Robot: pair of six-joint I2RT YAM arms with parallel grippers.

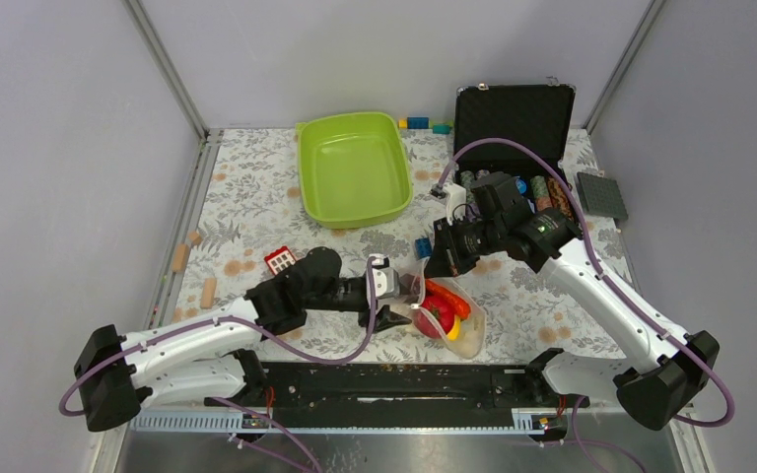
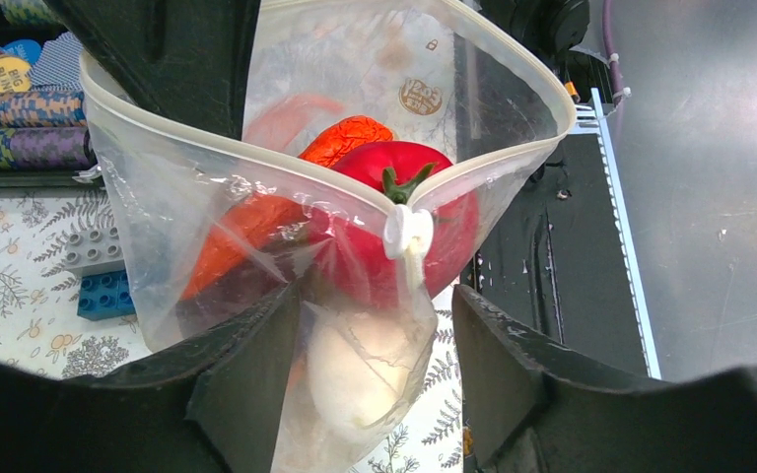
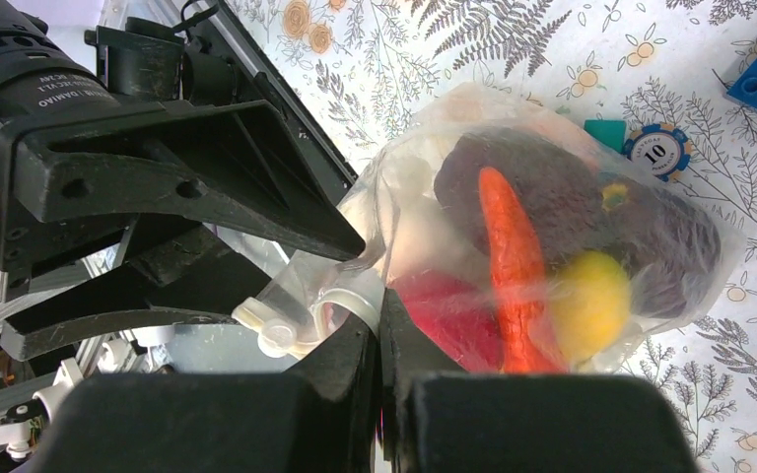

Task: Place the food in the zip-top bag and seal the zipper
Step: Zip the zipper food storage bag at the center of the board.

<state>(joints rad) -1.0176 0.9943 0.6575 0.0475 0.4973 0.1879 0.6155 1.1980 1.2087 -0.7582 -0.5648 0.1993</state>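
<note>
The zip-top bag (image 1: 450, 313) stands on the table between both grippers, its mouth open. Inside is the food: a red tomato (image 2: 394, 197), an orange carrot (image 3: 513, 256), a yellow piece (image 3: 591, 301), a dark maroon piece (image 3: 542, 187) and a white piece (image 2: 355, 365). The zipper (image 2: 256, 168) gapes, with its white slider (image 2: 409, 232) at one end. My left gripper (image 2: 375, 379) is open, its fingers astride the bag's lower corner; the right finger (image 2: 513, 365) stands apart from the bag. My right gripper (image 3: 379, 340) is shut on the bag's mouth edge beside the slider (image 3: 266, 330).
A lime-green tray (image 1: 355, 168) sits at the back. A black case (image 1: 513, 113) with poker chips (image 1: 542, 192) stands at the back right, and a grey plate (image 1: 601, 195) lies beside it. A blue block (image 1: 422, 246) and a loose chip (image 3: 658, 150) lie near the bag, and a red-white block (image 1: 279, 259) lies farther off to the left.
</note>
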